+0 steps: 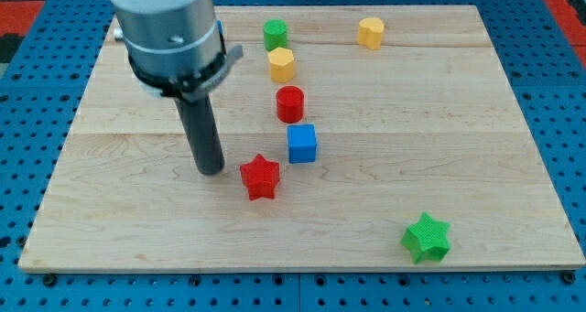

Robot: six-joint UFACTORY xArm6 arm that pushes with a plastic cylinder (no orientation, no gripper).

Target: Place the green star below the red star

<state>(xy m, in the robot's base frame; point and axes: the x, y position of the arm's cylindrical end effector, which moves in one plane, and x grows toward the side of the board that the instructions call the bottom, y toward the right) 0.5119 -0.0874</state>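
Note:
The green star [427,238] lies near the view's bottom right of the wooden board [439,138]. The red star [260,177] lies near the board's middle, left of centre. My tip [211,169] rests on the board just left of the red star, a small gap apart from it, and far to the left of the green star.
A blue cube [301,144] sits just up and right of the red star. Above it stand a red cylinder [289,103], a yellow hexagon block [282,64] and a green cylinder [275,34]. Another yellow block [370,32] is at the top right.

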